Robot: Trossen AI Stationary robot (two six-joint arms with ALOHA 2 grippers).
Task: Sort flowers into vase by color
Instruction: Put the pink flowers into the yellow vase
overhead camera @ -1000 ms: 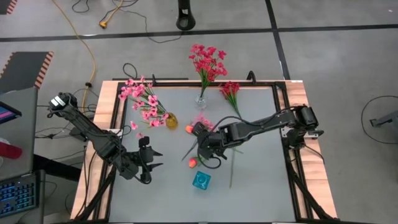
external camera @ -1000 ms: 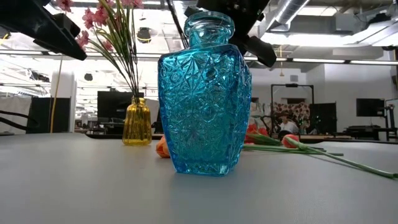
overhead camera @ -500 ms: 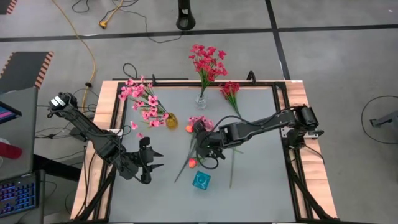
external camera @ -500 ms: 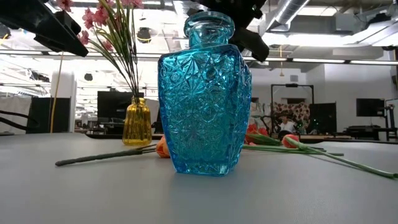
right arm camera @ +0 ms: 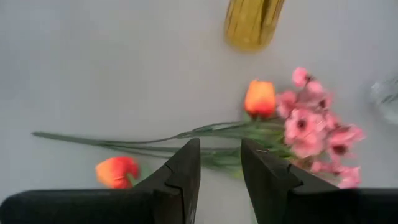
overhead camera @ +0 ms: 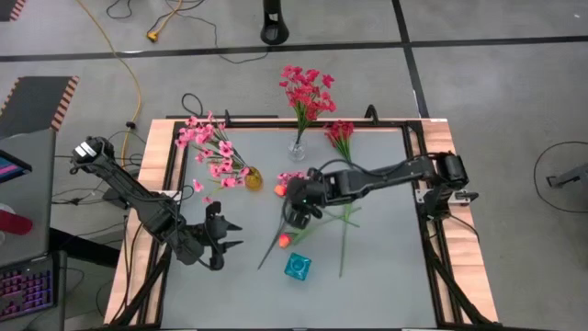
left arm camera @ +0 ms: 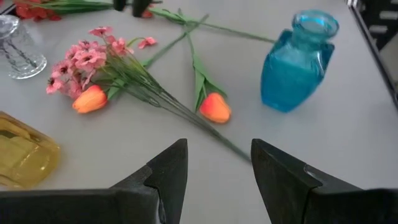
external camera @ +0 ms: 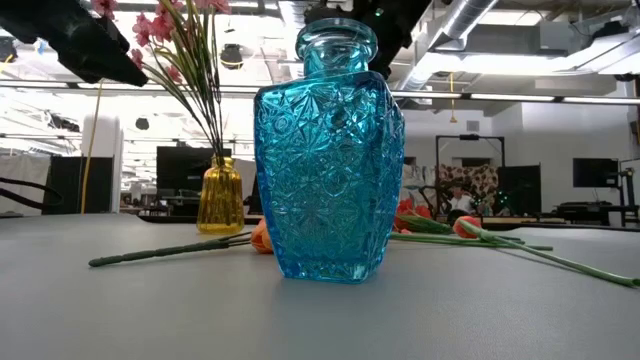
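Sorting looks partly done: pink sprays stand in the yellow vase [overhead camera: 252,176], red ones in the clear vase [overhead camera: 297,148]. Two orange tulips [overhead camera: 284,240] and a pink spray [overhead camera: 296,177] lie mid-table; the blue vase [overhead camera: 297,267] is empty. Right gripper [overhead camera: 296,198] hovers above them, jaws parted, empty; left gripper [overhead camera: 223,234] waits open.

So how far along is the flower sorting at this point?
Partly done. The yellow vase holds pink sprays and the clear vase holds red ones. The blue vase looks empty. Nothing is in hand: the right tool hangs open over loose stems, the left tool waits open. Left on the table: two orange tulips, a pink spray and a red spray.
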